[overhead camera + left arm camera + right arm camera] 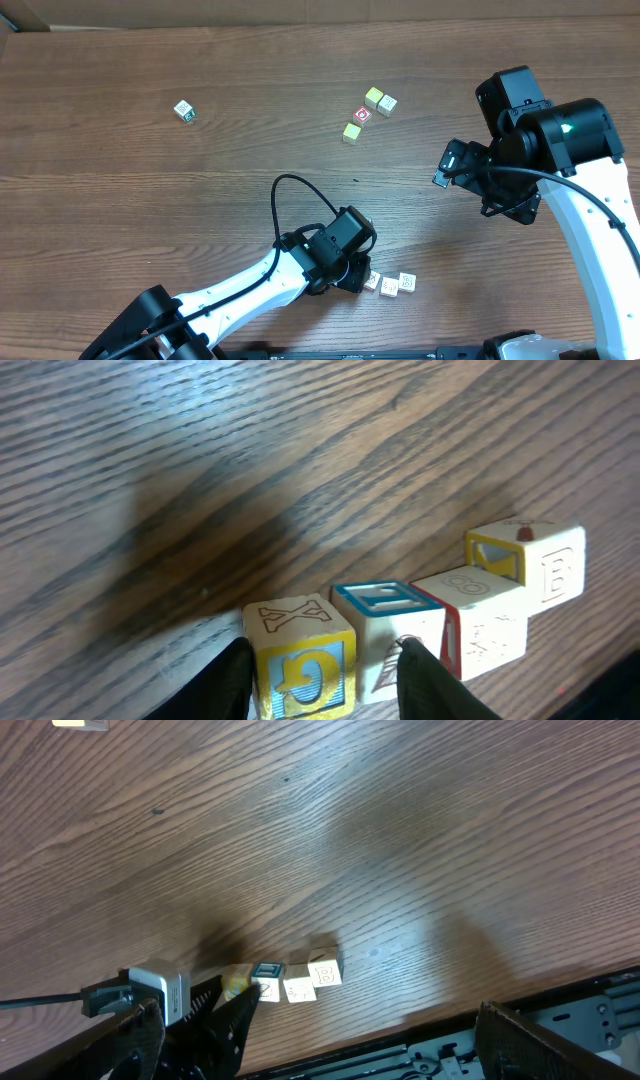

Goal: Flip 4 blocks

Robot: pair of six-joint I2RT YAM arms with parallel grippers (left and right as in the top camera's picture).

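Four pale blocks stand in a row near the table's front edge. In the left wrist view the row holds one with a yellow-and-blue face and an X on top [300, 655], a blue-topped one [385, 610], a red-edged one [480, 615] and a "B" block [535, 560]. My left gripper [320, 680] straddles the X block. Its left finger touches the block and a narrow gap shows at the right finger [425, 685]. Overhead, the left gripper [352, 268] hides that block, with three blocks [389, 286] beside it. My right gripper [455, 165] hangs wide open above bare table, holding nothing.
A cluster of coloured cubes, one of them red-faced [362, 116], lies at the back middle. A green-edged cube [184, 111] sits at the back left. The table's front edge [420, 1030] runs just in front of the row. A black cable [290, 195] loops over the left arm.
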